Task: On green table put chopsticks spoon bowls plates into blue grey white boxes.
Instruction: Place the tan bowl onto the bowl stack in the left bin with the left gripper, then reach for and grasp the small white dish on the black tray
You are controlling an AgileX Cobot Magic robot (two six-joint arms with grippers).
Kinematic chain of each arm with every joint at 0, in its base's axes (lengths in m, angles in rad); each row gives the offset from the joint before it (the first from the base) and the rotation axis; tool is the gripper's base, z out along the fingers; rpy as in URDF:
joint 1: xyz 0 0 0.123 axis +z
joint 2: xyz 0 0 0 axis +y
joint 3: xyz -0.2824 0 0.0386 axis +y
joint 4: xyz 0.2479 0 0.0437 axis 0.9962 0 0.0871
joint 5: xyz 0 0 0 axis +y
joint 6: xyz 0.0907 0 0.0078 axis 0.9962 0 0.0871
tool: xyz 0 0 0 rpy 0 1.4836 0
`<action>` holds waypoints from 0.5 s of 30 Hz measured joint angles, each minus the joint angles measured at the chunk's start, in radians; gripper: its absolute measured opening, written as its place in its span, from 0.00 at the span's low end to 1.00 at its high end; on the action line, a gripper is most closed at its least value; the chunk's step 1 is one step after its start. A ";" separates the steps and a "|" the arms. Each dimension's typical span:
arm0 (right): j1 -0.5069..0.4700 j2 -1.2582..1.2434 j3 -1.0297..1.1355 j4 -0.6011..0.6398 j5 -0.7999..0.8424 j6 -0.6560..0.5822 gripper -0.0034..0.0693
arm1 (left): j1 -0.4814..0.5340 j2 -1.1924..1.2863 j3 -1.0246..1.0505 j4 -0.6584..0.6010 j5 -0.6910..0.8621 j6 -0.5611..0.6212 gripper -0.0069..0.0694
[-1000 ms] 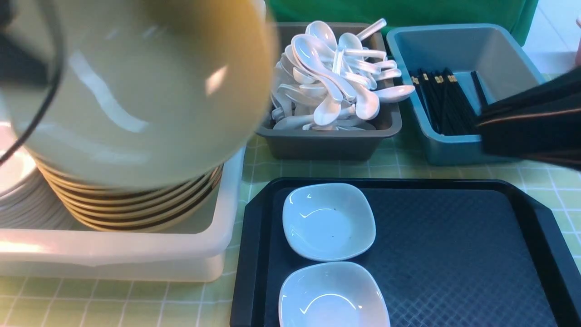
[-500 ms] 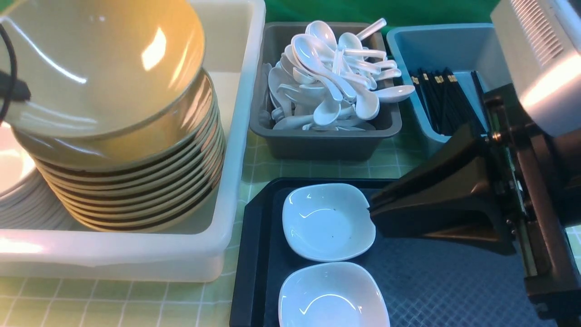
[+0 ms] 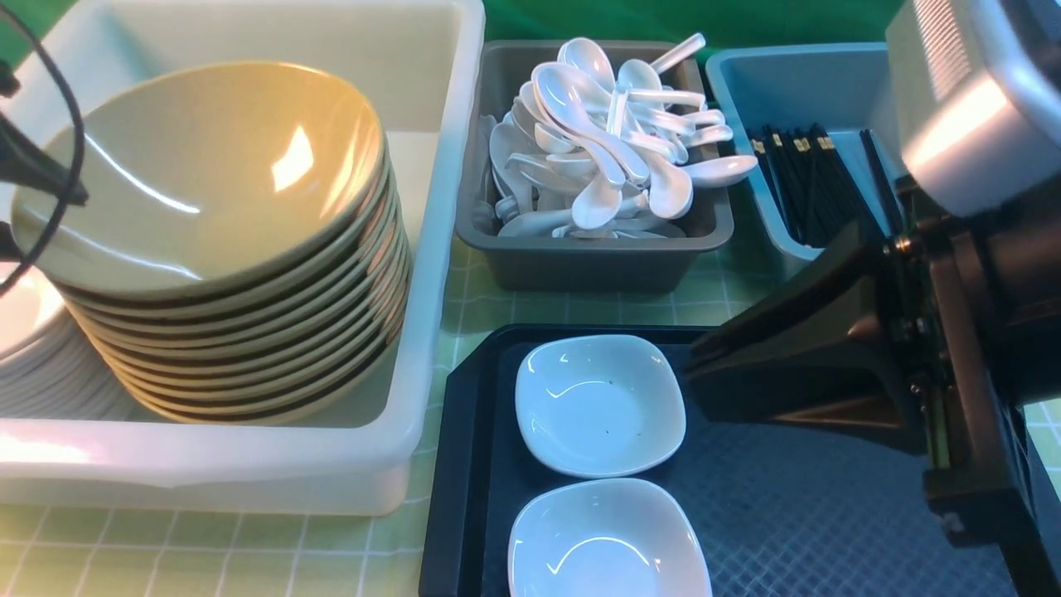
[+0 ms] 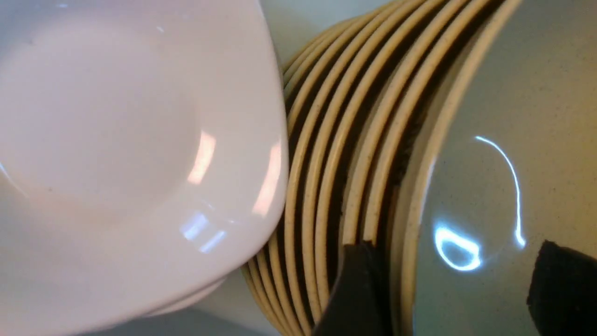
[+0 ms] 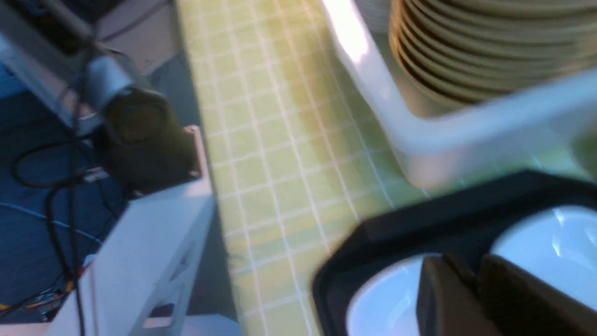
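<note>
1. Layout. The green table (image 3: 207, 547) carries three boxes and a black tray (image 3: 829, 514). The white box (image 3: 439, 274) stands toward the table's left edge. The grey box (image 3: 580, 269) is at the middle of the far edge and the blue box (image 3: 796, 83) is toward the far right corner. The tray lies toward the near edge, in front of the grey and blue boxes.

2. Contents. A stack of bowls (image 3: 249, 348) stands upright in the white box, beside a stack of white plates (image 3: 33, 365) at that box's left side. The two stacks are touching or nearly so. The grey box holds a heap of spoons (image 3: 605, 149). The chopsticks (image 3: 808, 191) lie in the blue box, gold bands toward its far wall.

3. Tray. Two plates remain along the tray's left edge. The far plate (image 3: 598, 405) lies just behind the near plate (image 3: 609, 543), which is at the near left corner.

4. Left gripper (image 4: 454, 247). The jaws are released. Its fingers (image 4: 359, 289) stand wide apart across the rim of the top bowl (image 3: 207, 182), one outside the rim and one over the hollow. The bowl rests on the stack.

5. Right gripper (image 3: 686, 385). It is high over the tray, with its tips, in the front view, just beside the right edge of the far plate. The fingers lie close together. The wrist view is blurred, so it cannot be told whether the jaws are clenched or slightly parted. Nothing is seen between them.
</note>
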 joint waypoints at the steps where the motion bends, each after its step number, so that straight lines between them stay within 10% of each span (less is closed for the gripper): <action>1: 0.000 0.000 0.000 -0.034 -0.001 0.038 0.21 | -0.001 0.000 -0.016 0.011 0.012 -0.001 0.72; 9: -0.007 0.035 0.008 -0.450 -0.008 0.531 0.32 | -0.033 -0.084 -0.221 0.015 0.046 0.065 0.89; 15: -0.139 0.206 0.020 -0.349 -0.025 0.551 0.40 | -0.371 -0.273 -0.148 -0.111 0.057 0.371 0.86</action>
